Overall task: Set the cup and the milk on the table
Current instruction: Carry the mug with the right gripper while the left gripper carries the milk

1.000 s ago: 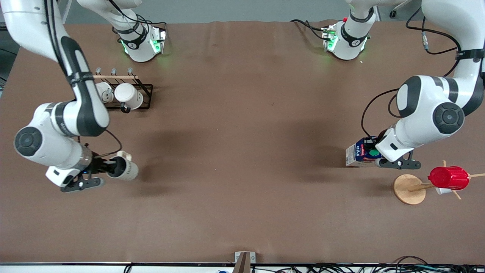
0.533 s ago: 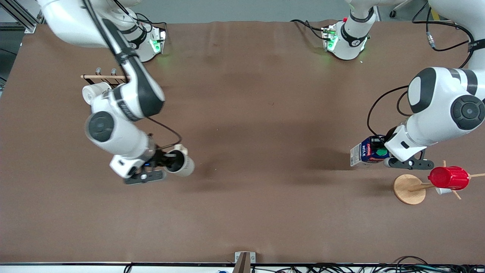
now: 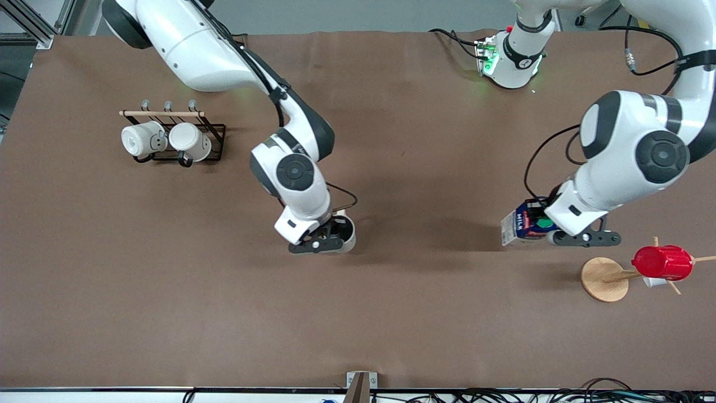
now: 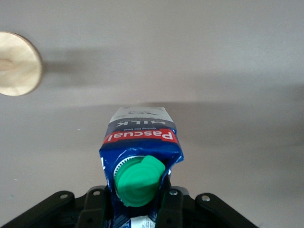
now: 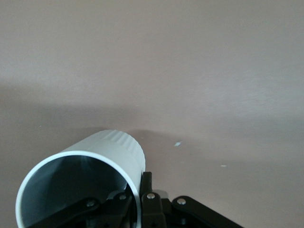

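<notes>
My right gripper is shut on the rim of the cream-white cup, one finger inside and one outside, and holds it over the middle of the brown table. The right wrist view shows the cup with its grey inside. My left gripper is shut on the top of the blue-and-white milk carton, tilted, over the table toward the left arm's end. The left wrist view shows the milk with its green cap between my fingers.
A black wire rack with two white mugs stands toward the right arm's end. A wooden cup tree with a round base holds a red cup beside the milk, nearer the front camera.
My right gripper has carried the cup from the right arm's end toward the table's middle. My left gripper has shifted the milk a little toward the middle.
</notes>
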